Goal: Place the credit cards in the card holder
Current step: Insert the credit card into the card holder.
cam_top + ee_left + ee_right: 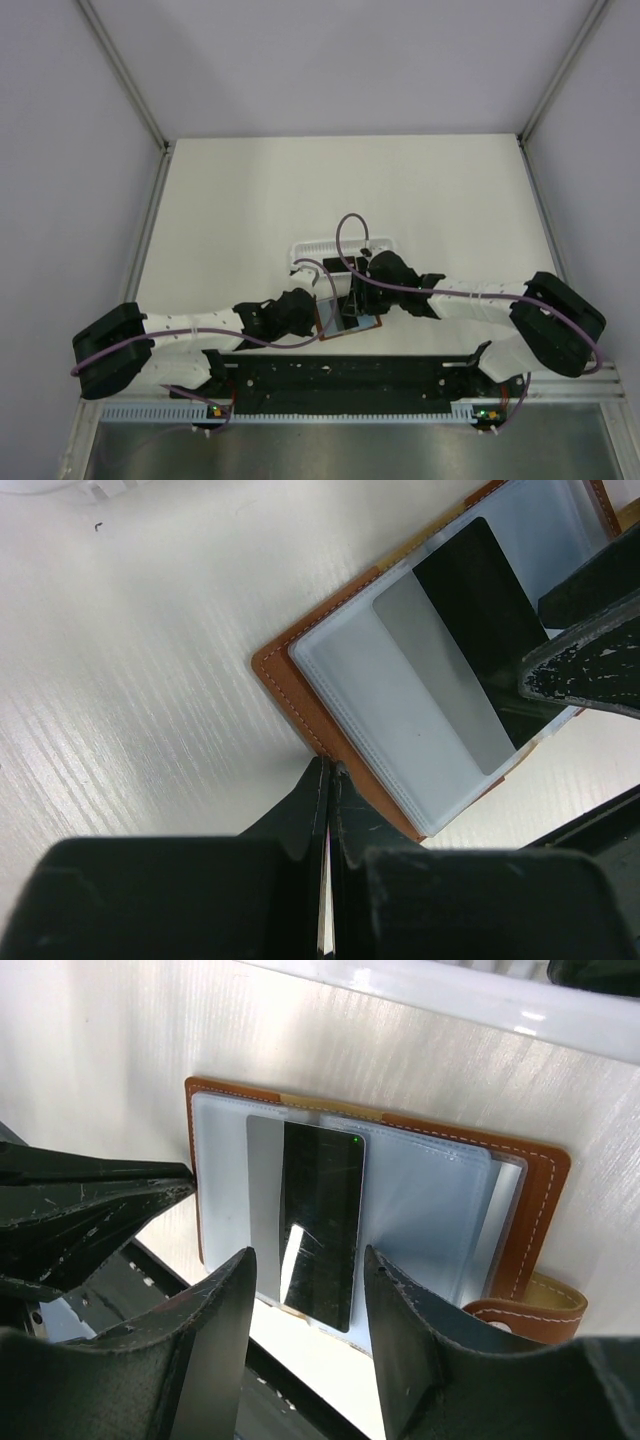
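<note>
Hard to make out the card holder (345, 322) from above: partly covered by the right pincer, close to the desk's (250, 200) near edge. Opened flat in the wrist views, clasp tab cut off by a finger.

Cannot tell whether the black credit card (320, 1225) sits inside the clear pocket or on top. No readable writing, just a tiny green dot at one corner.

Left pincer (328, 770) clamped shut on the holder's brown edge. Right pincer (307, 1255) spread wide, straddling the card.

White basket (345, 250) just behind; bare desk to the left and far side.
</note>
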### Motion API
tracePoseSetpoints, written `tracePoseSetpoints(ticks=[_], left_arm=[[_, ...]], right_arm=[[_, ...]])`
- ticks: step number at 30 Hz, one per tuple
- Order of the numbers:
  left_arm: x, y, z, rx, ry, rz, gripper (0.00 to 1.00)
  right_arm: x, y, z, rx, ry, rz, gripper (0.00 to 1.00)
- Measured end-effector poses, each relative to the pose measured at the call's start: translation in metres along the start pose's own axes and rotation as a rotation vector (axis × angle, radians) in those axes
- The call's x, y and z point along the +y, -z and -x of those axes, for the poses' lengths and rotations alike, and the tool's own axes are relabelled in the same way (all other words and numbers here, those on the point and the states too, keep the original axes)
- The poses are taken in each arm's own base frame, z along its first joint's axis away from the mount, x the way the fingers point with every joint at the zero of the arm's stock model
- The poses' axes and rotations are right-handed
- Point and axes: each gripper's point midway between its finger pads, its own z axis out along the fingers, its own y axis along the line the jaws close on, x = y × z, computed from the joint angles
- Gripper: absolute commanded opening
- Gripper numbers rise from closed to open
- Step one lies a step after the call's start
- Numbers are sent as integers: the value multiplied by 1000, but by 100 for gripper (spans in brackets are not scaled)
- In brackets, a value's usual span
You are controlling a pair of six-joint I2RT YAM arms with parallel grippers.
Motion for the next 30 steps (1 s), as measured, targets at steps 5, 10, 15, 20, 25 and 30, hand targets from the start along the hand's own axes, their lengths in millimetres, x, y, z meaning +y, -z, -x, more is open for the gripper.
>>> tracePoseSetpoints(ticks=[5,10,15,20,25,30], left_arm=[[0,0,0,1,0,0,0],[0,-1,-1,2,-1,1,0],[0,-2,0,3,-6,2,0],[0,-2,0,3,-9,2,0],[0,-2,0,3,-9,2,0],[0,-2,0,3,-9,2,0]], right_arm=[[2,-3,1,1,1,4,46],[5,-8,0,6,7,15,45],[11,-12,0,10,18,34,44],[17,-15,0,14,27,47,43],[21,-17,-4,28,32,62,41],[25,-19,-6,42,26,85,39]])
